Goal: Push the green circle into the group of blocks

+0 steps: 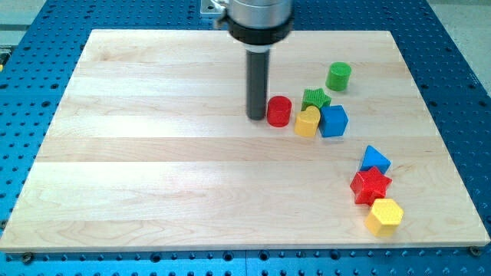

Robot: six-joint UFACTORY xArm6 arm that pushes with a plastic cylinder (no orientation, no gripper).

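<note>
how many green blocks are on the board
2. The green circle stands alone toward the view's upper right. The green star sits below-left of it, in the cluster with the red cylinder. None appears hidden.

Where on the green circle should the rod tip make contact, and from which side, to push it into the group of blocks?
Press on the green circle's upper-right wall, pushing toward the view's lower left, probably. It stands upright, apart from the cluster of green star, blue cube, yellow block and red cylinder. My tip now sits left of the red cylinder, so it must circle round first.
</note>
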